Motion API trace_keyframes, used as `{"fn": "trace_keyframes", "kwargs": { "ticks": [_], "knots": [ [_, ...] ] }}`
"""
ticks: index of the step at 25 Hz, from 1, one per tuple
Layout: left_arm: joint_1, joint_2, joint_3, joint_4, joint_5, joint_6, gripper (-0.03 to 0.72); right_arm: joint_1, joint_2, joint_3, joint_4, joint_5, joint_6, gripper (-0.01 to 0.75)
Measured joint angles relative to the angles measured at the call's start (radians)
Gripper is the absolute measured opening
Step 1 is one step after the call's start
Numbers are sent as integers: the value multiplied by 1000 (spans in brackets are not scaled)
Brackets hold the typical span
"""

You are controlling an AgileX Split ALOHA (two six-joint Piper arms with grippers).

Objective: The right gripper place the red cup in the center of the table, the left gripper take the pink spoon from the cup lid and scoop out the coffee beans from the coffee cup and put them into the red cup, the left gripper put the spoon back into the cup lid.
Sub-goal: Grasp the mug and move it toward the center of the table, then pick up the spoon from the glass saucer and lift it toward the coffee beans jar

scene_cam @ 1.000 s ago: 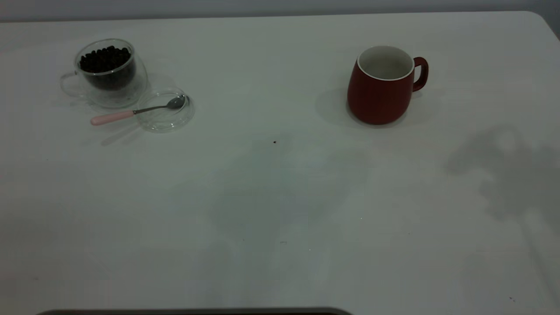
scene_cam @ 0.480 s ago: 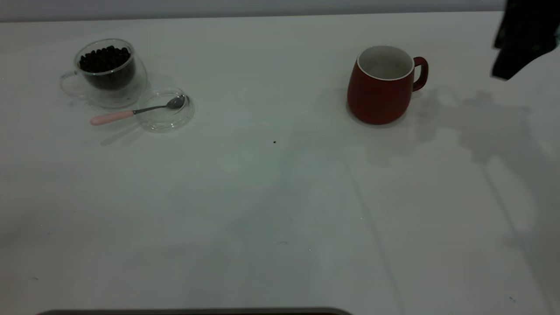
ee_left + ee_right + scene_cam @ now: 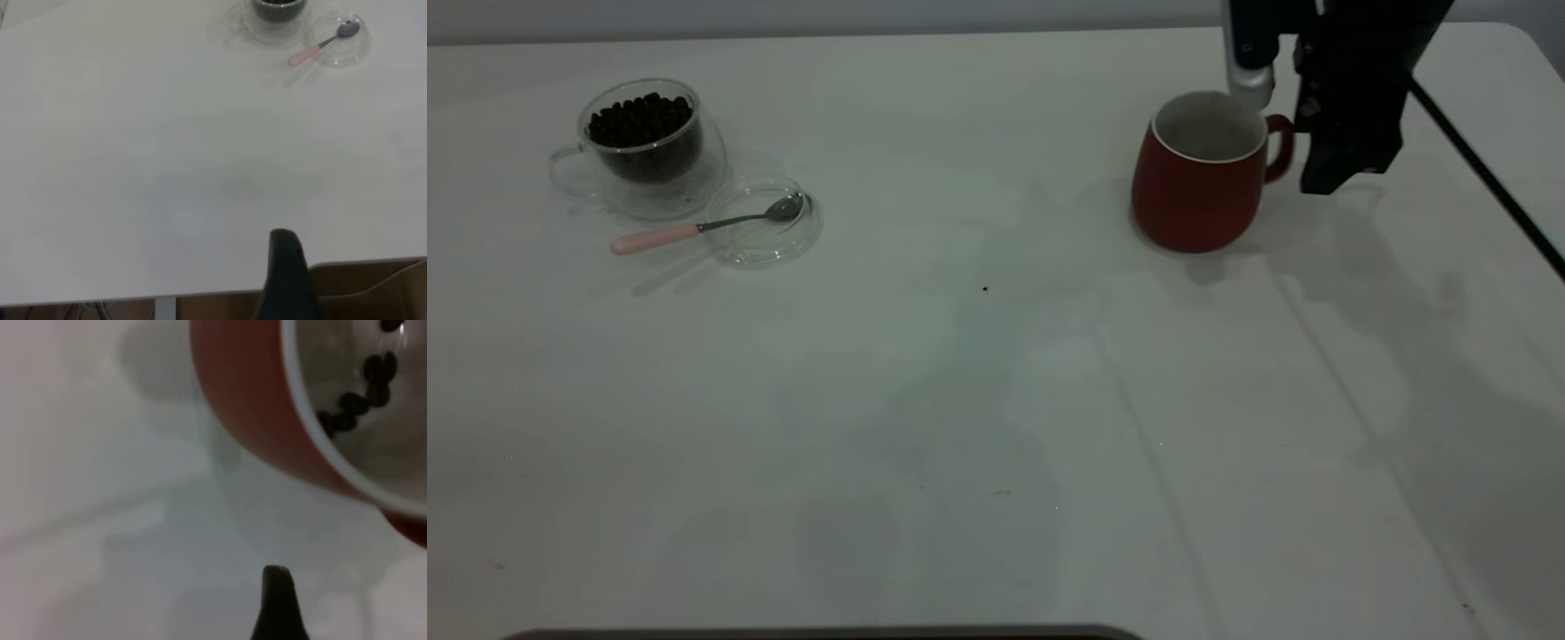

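Right gripper hangs at the far right, over the handle side of the red cup, its fingers spread apart, one at the rim, one beyond the handle. A few beans lie inside. On the table, far left, stands the coffee cup, with the spoon across the lid just beside it. Whether the left gripper is parted, I cannot tell.

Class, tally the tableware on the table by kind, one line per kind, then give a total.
Cups: 2, the red cup and the coffee cup
Lids: 1, the cup lid
Spoons: 1, the pink spoon
Total: 4
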State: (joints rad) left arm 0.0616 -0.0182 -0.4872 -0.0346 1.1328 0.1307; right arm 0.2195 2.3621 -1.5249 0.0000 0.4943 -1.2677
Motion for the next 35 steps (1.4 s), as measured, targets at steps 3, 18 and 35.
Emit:
{"fn": "trace_keyframes", "kwargs": {
  "ticks": [3,18,35],
  "knots": [
    [0,0,0,0,0,0,589,28,17,-6,0,-17,0,582],
    [0,0,0,0,0,0,589,248,20,-6,234,-170,1,582],
    [0,0,0,0,0,0,589,316,-238,-6,176,55,308,395]
  ]
}}
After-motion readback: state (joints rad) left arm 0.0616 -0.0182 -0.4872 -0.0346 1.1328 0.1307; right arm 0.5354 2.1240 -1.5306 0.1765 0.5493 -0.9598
